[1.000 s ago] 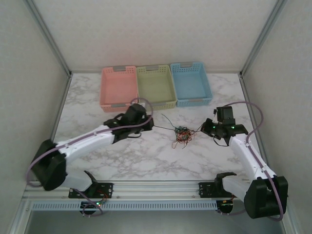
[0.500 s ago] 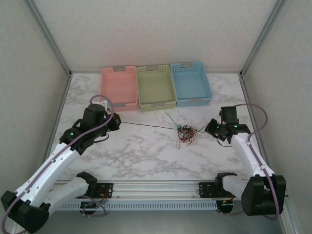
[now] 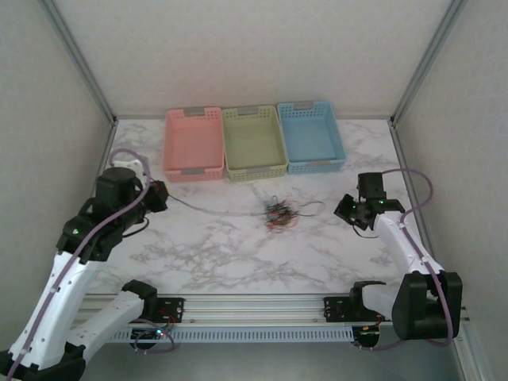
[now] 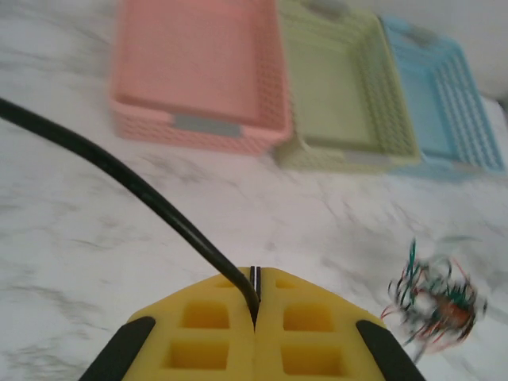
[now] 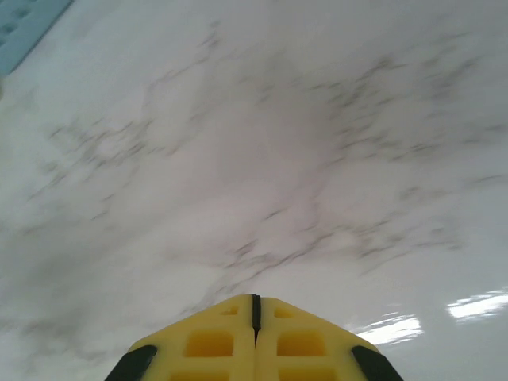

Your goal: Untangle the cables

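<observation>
Cables (image 3: pixel 278 214) sit bunched mid-table, just in front of the green basket (image 3: pixel 255 141). The left gripper (image 4: pixel 255 274) is clamped on a black cable (image 4: pixel 119 171); the right gripper (image 5: pixel 255 300) is pinched shut, empty.

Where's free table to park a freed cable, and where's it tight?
Free: the front strip between the tangle and the rail; right of the blue basket. Tight: mid-table, where a black wire runs from the left gripper to the tangle.
</observation>
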Motion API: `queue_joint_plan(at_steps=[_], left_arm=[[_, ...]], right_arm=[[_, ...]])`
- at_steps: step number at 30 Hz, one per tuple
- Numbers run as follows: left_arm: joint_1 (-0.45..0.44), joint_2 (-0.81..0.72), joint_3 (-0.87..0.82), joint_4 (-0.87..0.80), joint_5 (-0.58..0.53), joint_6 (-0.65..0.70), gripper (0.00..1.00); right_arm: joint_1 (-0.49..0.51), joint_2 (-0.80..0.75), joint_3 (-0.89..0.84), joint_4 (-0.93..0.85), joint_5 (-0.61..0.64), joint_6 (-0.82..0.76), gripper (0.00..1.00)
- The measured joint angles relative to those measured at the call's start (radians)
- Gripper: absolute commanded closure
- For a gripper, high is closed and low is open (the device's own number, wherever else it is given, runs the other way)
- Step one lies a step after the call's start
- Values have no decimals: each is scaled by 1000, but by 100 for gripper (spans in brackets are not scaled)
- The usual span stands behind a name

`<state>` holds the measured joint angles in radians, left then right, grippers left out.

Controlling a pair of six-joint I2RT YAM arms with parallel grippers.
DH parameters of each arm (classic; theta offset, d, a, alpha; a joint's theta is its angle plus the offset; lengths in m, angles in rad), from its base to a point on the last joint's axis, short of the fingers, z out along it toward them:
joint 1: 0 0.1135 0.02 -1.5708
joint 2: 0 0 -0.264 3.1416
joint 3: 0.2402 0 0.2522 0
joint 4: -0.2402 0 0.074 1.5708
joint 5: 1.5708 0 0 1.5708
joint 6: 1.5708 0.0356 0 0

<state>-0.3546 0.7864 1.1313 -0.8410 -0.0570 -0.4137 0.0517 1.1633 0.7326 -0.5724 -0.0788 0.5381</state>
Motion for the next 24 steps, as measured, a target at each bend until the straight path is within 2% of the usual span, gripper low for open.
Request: queue_joint_plan(at_steps=[6, 8, 12, 17, 21, 24], left_arm=[[31, -36, 31, -22, -80, 24, 100], [36, -33, 26, -15, -55, 26, 100], [36, -30, -32, 34, 53, 18, 100], [36, 21, -100, 99, 235, -4, 100], [34, 29, -129, 170, 378, -37, 100], [29, 31, -129, 211, 424, -56, 100]], right_arm=[[-10, 8, -6, -12, 80, 0, 100], [-10, 7, -13, 9, 65, 0, 100], [-3, -2, -46, 67, -43, 0, 100], [94, -40, -50, 132, -146, -5, 65], [220, -48, -50, 220, -211, 1, 48], [351, -30, -50, 309, -237, 18, 42]])
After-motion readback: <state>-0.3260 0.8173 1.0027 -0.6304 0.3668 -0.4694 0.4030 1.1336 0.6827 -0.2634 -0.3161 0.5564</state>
